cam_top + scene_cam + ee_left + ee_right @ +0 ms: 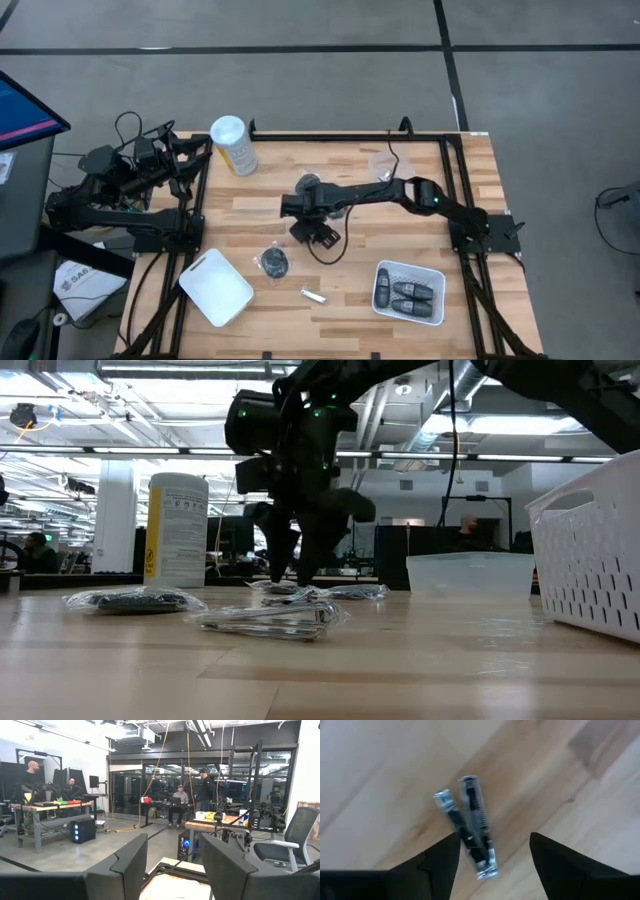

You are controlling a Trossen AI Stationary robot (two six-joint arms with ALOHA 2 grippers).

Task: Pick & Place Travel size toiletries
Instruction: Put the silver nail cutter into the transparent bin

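My right gripper (318, 236) (295, 575) hangs open over the table's middle, fingers pointing down. Just below it lies a small clear-wrapped toiletry of silver and dark pieces (469, 827) (300, 592). It lies flat on the wood, reaching into the gap between the fingers (492, 855) without touching them. A wrapped dark round disc (273, 262) (130, 600) and a wrapped silver piece (313, 296) (270, 618) lie nearer the near edge. Dark capsule shapes (412, 295) sit in the white basket (433, 275). My left gripper (172, 865) is open, parked off the table's left side.
A tall white canister with a yellow stripe and a white lid (233, 145) (177, 530) stands at the far left. A white flat lid (215, 287) rests near the left near corner. A clear container (470, 572) sits toward the far side. People are in the room beyond.
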